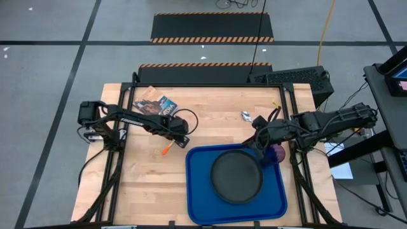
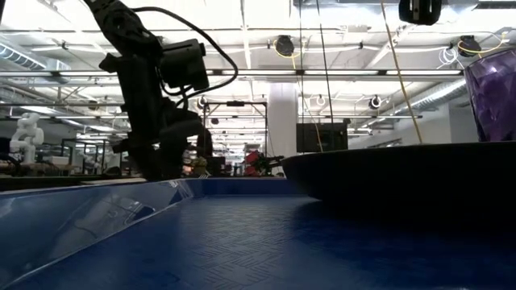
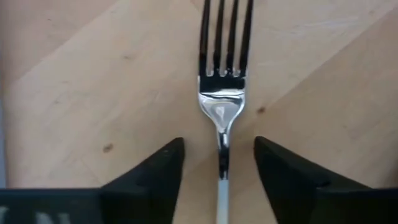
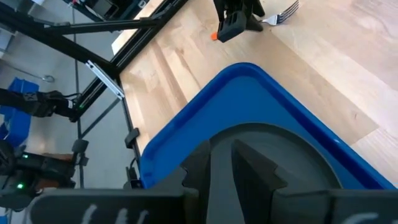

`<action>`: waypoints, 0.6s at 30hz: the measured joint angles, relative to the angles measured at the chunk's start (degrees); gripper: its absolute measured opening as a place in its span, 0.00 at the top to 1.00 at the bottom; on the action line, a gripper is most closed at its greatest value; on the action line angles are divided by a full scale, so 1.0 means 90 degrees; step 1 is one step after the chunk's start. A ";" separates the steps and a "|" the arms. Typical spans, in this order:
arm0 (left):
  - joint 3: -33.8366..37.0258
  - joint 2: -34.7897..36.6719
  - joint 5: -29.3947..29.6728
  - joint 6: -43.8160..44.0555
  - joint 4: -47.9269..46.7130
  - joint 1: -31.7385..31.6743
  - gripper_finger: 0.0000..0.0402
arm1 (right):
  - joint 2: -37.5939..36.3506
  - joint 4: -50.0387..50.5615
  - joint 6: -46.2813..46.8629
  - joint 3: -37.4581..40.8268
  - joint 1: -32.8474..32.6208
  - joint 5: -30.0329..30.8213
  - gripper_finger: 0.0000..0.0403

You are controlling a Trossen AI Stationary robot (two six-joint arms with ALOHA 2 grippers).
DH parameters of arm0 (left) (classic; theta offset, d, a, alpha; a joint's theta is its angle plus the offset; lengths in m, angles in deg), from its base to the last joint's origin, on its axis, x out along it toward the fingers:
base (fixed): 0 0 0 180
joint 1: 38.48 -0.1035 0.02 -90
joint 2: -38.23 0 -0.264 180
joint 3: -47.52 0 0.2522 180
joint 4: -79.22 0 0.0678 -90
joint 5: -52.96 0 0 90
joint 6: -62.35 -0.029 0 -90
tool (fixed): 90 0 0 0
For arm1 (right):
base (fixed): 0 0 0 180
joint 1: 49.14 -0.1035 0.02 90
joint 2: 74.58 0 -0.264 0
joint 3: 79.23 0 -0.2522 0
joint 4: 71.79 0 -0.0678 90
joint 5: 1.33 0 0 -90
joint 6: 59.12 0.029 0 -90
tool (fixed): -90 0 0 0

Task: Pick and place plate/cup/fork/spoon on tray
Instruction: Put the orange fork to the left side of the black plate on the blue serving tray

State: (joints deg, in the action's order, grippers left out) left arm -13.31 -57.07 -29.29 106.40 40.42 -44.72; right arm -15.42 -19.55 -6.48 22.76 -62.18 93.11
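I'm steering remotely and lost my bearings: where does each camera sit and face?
High: overhead, straight down on both arms, tray.
Low: tray-floor level, facing the room; left arm, plate, cup.
Left wrist: down at fork between the open left claw.
Right wrist: right claw over plate.
Shared: right wrist also sees fork, left claw.

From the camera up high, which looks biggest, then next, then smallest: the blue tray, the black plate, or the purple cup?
1. The tray, biggest.
2. The plate, sitting inside it.
3. The cup, smallest, at the tray's corner, partly hidden by the right arm.
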 joint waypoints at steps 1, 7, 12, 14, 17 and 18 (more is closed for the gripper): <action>0.0007 0.0000 0.0065 -0.0004 0.0012 -0.0001 0.55 | 0.0000 0.0012 -0.0002 0.0000 -0.0002 0.0000 0.86; 0.0012 -0.0016 0.0129 -0.0013 0.0155 0.0008 0.81 | -0.0002 0.0015 -0.0114 0.0000 0.0000 0.0197 0.86; -0.0018 0.0059 -0.0053 -0.0031 0.0241 0.0020 0.97 | -0.0002 0.0027 -0.0341 0.0000 0.0029 0.0197 0.86; -0.0019 0.0061 -0.0141 0.0035 0.0308 0.0042 0.96 | -0.0036 0.0102 -0.0455 0.0000 0.0037 0.0194 0.86; -0.0017 0.0236 -0.0293 0.0221 0.0194 0.0037 0.96 | -0.0145 0.0218 -0.0597 0.0000 0.0039 0.0194 0.86; -0.0045 0.0274 -0.0380 0.0284 0.0181 0.0035 0.97 | -0.0192 0.0311 -0.0612 0.0000 0.0039 0.0194 0.86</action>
State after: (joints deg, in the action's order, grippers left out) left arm -13.71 -54.61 -32.70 108.96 42.05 -44.41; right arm -17.15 -16.75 -11.99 22.76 -61.83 94.86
